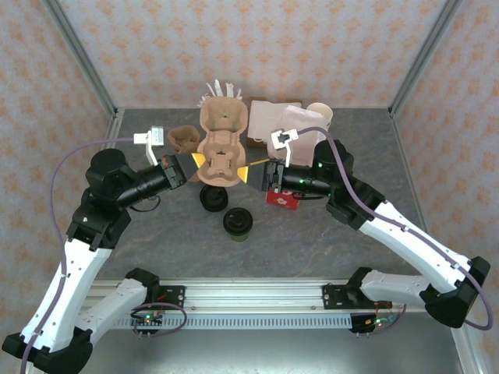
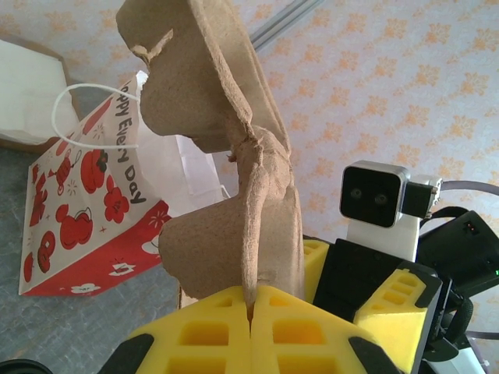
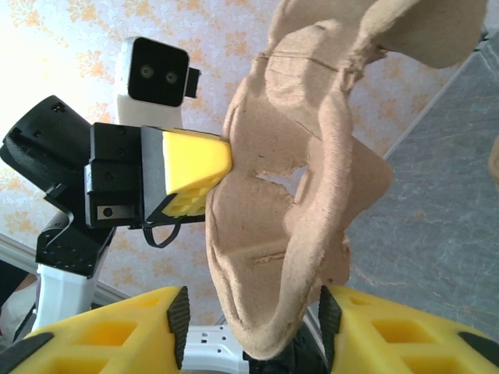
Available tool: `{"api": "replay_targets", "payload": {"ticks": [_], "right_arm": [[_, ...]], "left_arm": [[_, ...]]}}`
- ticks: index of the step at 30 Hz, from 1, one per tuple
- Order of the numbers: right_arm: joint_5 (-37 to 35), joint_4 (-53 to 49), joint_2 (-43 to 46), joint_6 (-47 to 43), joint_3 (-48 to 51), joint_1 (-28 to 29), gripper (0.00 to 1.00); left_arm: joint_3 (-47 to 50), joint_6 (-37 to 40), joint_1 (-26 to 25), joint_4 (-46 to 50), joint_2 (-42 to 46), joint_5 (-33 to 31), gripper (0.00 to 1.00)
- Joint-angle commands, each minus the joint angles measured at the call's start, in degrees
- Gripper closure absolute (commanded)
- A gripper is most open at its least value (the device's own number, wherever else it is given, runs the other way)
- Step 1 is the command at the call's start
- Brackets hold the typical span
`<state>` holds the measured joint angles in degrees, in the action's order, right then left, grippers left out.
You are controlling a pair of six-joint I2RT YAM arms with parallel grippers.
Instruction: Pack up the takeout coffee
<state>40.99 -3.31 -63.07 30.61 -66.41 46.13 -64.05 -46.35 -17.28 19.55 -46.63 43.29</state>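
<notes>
Black lid up, the takeout coffee (image 1: 238,222) stands on the table (image 1: 171,245), in the middle and towards the near edge, apart from both my grippers. Just beyond it to the left sits a second black round (image 1: 213,197); I cannot tell whether it is a loose lid or a lidded cup.

Beyond those, the pulp carrier (image 1: 222,148) spans the gap between my arms. My left gripper (image 2: 251,312) is pinched tight on the carrier's left rim, its yellow fingertips meeting on the thin fibre. My right gripper (image 3: 253,312) straddles the opposite rim with its jaws apart. A gap shows at one pad, so I judge it is not clamped. A red printed bag (image 1: 282,199) lies under that wrist.

I take the step to be regripping the carrier between both hands, high above the table. To do it well I should:
- Seat the right pads squarely on the rim before I take any load.
- Squeeze gently, because this fibre creases.
- Hold both ends level and avoid pulling them apart, or the thin middle may tear.
- Leave one well open and facing up.

The coffee is a small, squat paper cup with dark sides. Its round black lid is wider than the body and looks seated.
</notes>
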Motion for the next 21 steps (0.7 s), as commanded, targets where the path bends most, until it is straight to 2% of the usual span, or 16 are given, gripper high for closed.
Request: {"api": "replay_targets", "payload": {"ticks": [1,7,10,13,15,16,17,18,19,21], "right_arm": [[1.1,2.8,0.0,-1.3,-1.9,0.4,0.56],[0.6,2.3,-0.2,-1.4,-2.3,0.4,0.69],[1.0,-0.2,-0.7,-2.1,-3.3,0.4,0.81],[-1.2,-4.3,-0.6,-4.0,-4.2,0.4,0.99],[-2.2,-6.6,0.2,-5.5,-4.6,0.4,1.00],[-2.7,-7.5,0.6,-6.0,-4.7,0.4,1.00],[-3.4,-8.7,1.2,-6.9,-4.8,0.4,1.00],[-4.2,-10.2,1.8,-7.9,-4.9,0.4,1.00],[-5.1,-11.6,2.3,-8.7,-5.1,0.3,1.00],[-7.1,-15.3,3.0,-10.5,-5.7,0.1,1.00]], "left_arm": [[0.6,-0.9,-0.8,-3.3,0.5,1.5,0.95],[0.7,-0.3,-2.5,-3.2,-0.3,1.5,0.95],[0.7,0.5,-3.6,-3.2,-0.6,1.7,0.94],[0.4,2.0,-4.8,-2.6,-1.0,1.7,0.93],[-1.0,5.1,-5.1,1.0,-1.6,1.0,0.88],[-1.8,7.0,-5.2,2.9,-1.8,0.3,0.81],[-2.9,9.2,-5.2,5.1,-1.9,-0.8,0.68],[-4.2,11.6,-5.2,7.6,-2.1,-2.5,0.48],[-5.3,13.5,-5.1,9.4,-2.3,-4.0,0.36],[-8.1,17.5,-5.2,12.2,-3.0,-7.1,0.25]]}}
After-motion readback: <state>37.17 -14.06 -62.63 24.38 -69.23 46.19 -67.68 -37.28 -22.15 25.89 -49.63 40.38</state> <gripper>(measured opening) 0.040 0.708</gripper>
